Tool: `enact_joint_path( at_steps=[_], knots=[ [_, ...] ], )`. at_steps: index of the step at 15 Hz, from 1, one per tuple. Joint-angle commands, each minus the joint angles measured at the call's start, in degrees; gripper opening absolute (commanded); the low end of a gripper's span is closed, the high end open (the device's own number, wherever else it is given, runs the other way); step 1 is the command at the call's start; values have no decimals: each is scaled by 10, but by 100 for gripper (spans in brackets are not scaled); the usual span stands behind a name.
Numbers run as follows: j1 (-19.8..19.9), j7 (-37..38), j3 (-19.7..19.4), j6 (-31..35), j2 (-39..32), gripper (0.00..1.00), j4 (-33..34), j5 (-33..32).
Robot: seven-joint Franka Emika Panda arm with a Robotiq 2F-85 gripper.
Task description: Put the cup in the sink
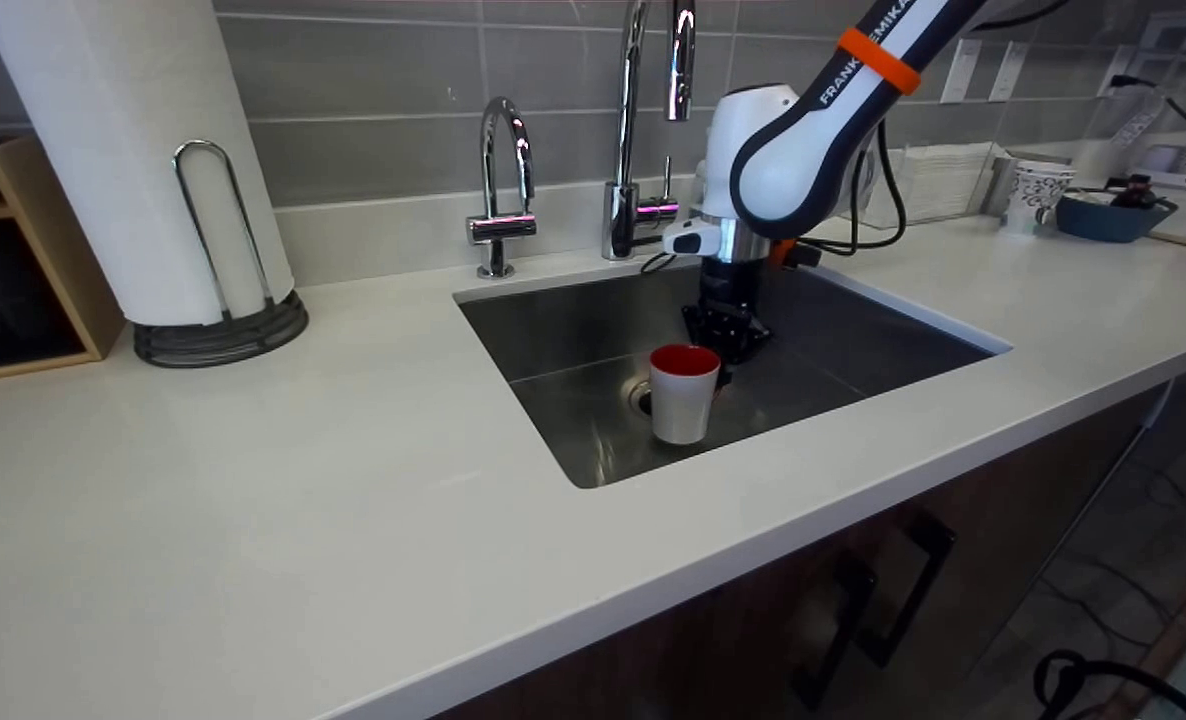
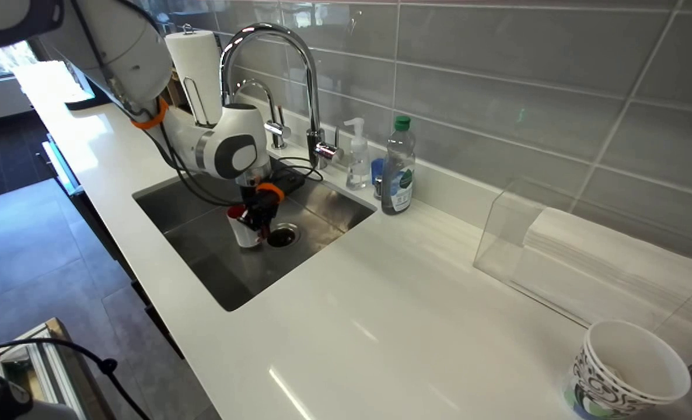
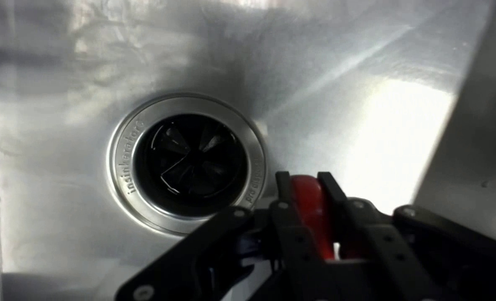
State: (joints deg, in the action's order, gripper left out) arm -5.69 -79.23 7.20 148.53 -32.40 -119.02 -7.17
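Nearest the lens in an exterior view, patterned paper cups (image 2: pixel 598 376) stood stacked on a white counter (image 2: pixel 352 326) that ran back past the steel sink (image 1: pixel 573 330) toward a bright window (image 2: pixel 2 61). Grey tile (image 2: pixel 515 87) covered the wall, grey slabs (image 2: pixel 31 245) the floor; a tall chrome faucet (image 1: pixel 627 110) and a shorter one (image 1: pixel 501 228) rose behind the sink. Down in the sink, mouth up and just beside the drain (image 3: pixel 189 162), was the cup (image 1: pixel 681 405), white with a red inside; whether its base touched the steel could not be told. Both fingers (image 3: pixel 285 188) of the gripper (image 3: pixel 304 179) were clamped on the cup's red handle (image 3: pixel 310 205). A pump bottle (image 2: pixel 357 163) and a green-capped bottle (image 2: pixel 398 175) stood near the sink, a clear holder (image 2: pixel 500 227) held folded white paper (image 2: pixel 603 251), and a blue bowl (image 1: pixel 1113 222) held something dark, too small to name. Round the drain ran the letters "insinkerator" and "pro", the next word blurred. "FRANK" and "EMIKA" showed on the robot arm (image 1: pixel 803 180), either side of an orange band (image 1: pixel 879 62); the green-capped bottle's label (image 2: pixel 402 189) was too small to read.
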Motion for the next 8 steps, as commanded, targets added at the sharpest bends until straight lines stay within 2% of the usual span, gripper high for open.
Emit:
enact_joint_path(
  at_steps=[1, 8],
  knots=[
    [20, -1, 16, 30, -28, 5, 30, -16],
    [37, 11, 38, 27, -42, 5, 40, -1]
  ],
)
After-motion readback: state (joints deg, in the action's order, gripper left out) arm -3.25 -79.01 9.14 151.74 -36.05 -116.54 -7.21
